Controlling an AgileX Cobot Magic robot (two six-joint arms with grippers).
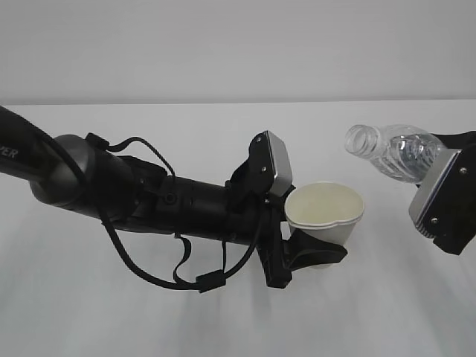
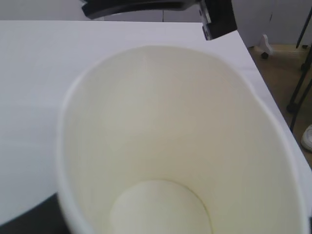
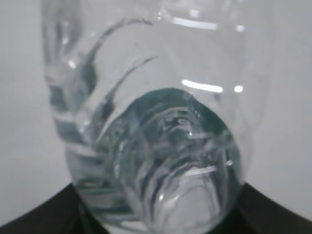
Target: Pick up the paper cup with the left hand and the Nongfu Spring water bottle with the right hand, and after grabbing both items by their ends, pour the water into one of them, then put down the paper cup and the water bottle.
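Above the table [image 1: 223, 327], left hand [image 1: 309, 249] grips the cup [image 1: 325, 212] — rim dented; right hand [image 1: 439, 204] clamps the tilted bottle [image 1: 398, 152], its mouth short of the cup — water could spill.

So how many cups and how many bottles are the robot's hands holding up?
Paper cup: 1, held by the left hand.
Water bottle: 1, held by the right hand.
Total: 2 things.
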